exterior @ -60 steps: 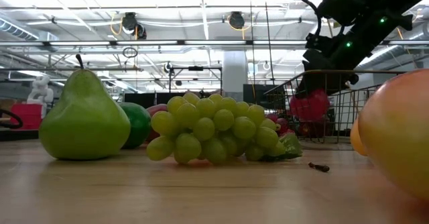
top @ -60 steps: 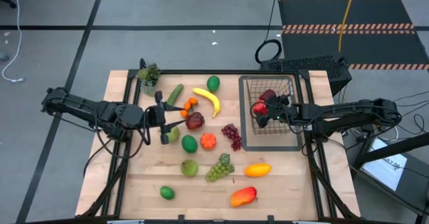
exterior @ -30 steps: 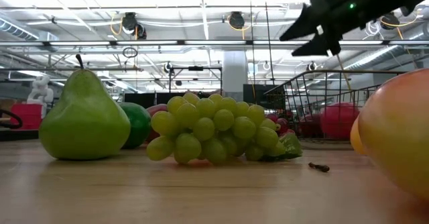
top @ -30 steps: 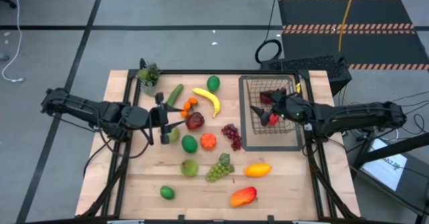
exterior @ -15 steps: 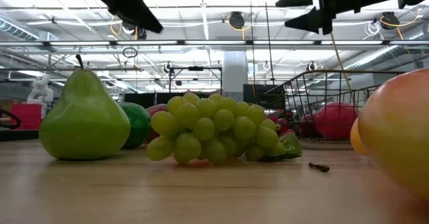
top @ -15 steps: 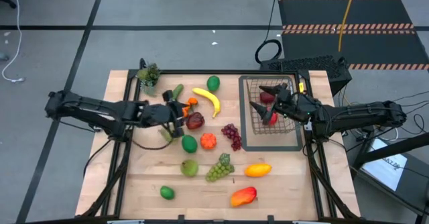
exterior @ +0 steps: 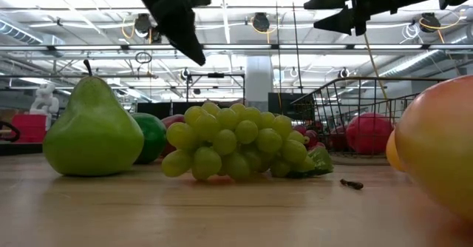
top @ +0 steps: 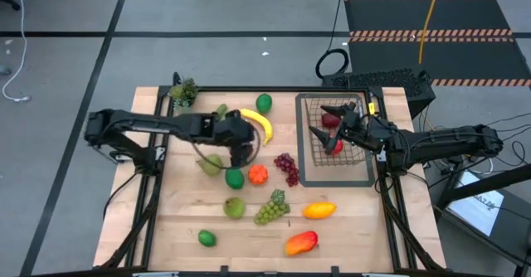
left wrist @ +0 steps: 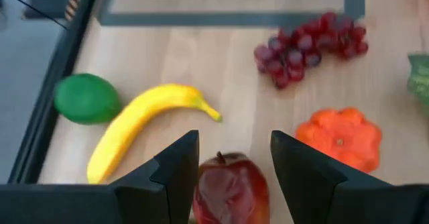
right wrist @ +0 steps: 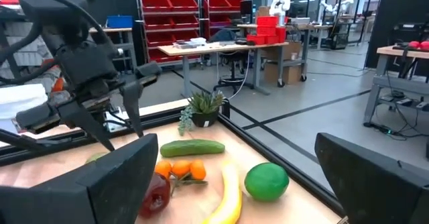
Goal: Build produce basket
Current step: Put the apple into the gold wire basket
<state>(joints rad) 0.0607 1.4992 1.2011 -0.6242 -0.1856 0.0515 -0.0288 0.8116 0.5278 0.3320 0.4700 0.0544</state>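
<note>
My left gripper (left wrist: pixel 231 158), fingers apart and empty, hangs directly above the dark red apple (left wrist: pixel 230 188), just beside the banana (left wrist: pixel 144 122), while my right gripper (top: pixel 325 121) waits open over the basket (top: pixel 355 157), well apart.

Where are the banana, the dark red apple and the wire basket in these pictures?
banana (left wrist: pixel 137 122): left wrist view, middle of its yellow body.
dark red apple (left wrist: pixel 231 190): left wrist view, its top, between the left gripper's fingers.
basket (top: pixel 358 162): high view, its near right wire rim.
</note>
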